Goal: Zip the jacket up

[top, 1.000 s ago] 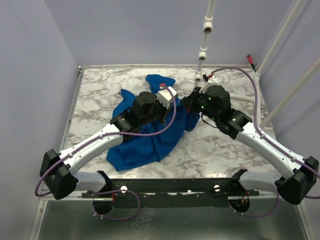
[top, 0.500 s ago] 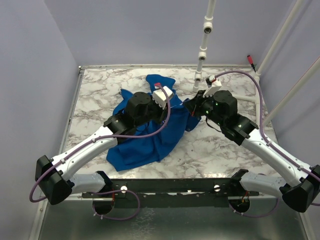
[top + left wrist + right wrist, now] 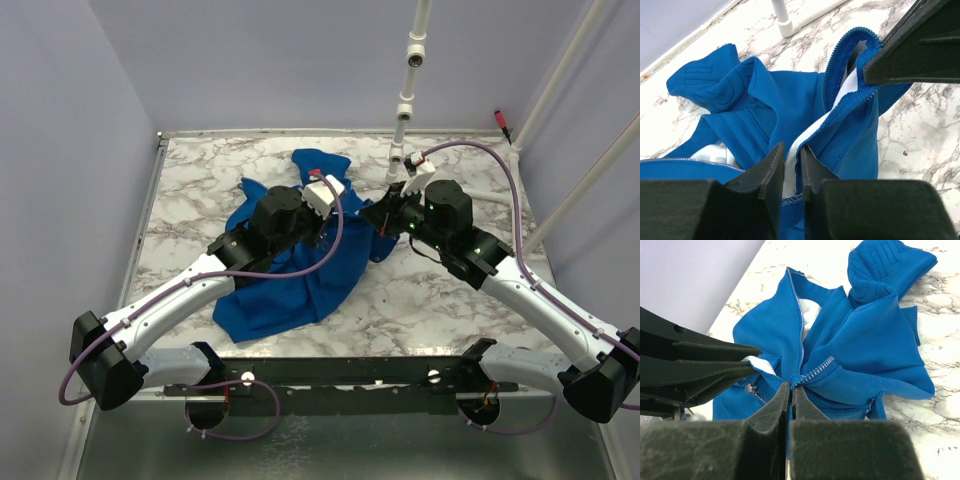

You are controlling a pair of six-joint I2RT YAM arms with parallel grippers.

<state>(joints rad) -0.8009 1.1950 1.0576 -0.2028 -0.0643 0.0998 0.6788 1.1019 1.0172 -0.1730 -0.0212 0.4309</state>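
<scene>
The royal-blue jacket (image 3: 300,270) lies crumpled mid-table, with pale lining showing and a sleeve at the far end (image 3: 318,160). My left gripper (image 3: 792,160) is shut on the jacket's front edge, blue fabric and white lining (image 3: 812,132) pinched between its fingers. My right gripper (image 3: 791,390) is shut on the other front edge at the end of the zipper teeth (image 3: 815,371). A small metal zipper pull (image 3: 748,388) hangs just left of the right fingertips. The two grippers meet over the jacket's right side (image 3: 365,215) in the top view.
A white pipe stand (image 3: 405,100) rises from the table's far side just behind the right gripper. A white tube (image 3: 480,195) lies at the far right. Marble tabletop (image 3: 420,300) surrounds the jacket, with walls on three sides.
The left arm has shifted a little left and nearer, the right gripper has moved slightly up and nearer. Both keep hold of the jacket edges, drawn close together.
</scene>
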